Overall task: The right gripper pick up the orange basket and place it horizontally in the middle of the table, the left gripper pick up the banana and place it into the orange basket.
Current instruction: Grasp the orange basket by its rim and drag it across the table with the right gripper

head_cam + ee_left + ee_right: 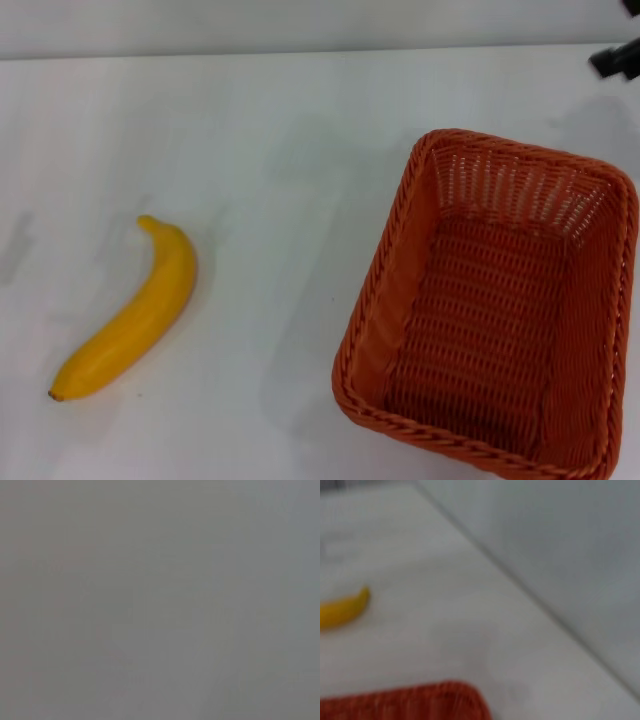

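The orange basket (pixel 495 310) stands upright on the white table (pixel 280 150) at the right, its long side running away from me and its near end cut by the picture's edge. Its rim (pixel 405 700) also shows in the right wrist view. The banana (pixel 132 312) lies flat on the table's left side, brown tip toward me; the right wrist view catches one end of the banana (pixel 342 610). A black piece of my right gripper (pixel 618 60) pokes in at the far right corner, beyond the basket and apart from it. My left gripper is out of view.
Bare tabletop lies between banana and basket. The table's far edge meets a grey wall (pixel 300 25). The left wrist view is an even grey with nothing to make out.
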`<state>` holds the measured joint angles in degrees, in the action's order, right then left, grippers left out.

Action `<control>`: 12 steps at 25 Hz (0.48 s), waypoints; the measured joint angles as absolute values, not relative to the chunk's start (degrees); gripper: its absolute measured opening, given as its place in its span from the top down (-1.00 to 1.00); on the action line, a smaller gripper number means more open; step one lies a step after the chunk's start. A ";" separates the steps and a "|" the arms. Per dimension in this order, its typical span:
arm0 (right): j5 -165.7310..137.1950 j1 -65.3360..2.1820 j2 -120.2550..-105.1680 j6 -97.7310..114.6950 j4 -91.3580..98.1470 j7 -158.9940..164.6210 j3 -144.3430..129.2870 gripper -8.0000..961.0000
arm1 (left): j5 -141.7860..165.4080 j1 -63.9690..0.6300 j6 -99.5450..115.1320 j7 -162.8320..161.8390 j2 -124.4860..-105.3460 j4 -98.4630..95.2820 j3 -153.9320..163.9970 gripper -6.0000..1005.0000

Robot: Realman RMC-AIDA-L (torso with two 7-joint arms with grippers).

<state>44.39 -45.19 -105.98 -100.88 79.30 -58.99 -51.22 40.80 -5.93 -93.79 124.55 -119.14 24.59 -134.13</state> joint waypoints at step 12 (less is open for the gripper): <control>18.69 -60.30 -111.14 -100.88 56.88 -59.49 -57.03 -0.79 | 41.26 -5.10 -93.86 131.03 -119.34 19.97 -134.07 -0.73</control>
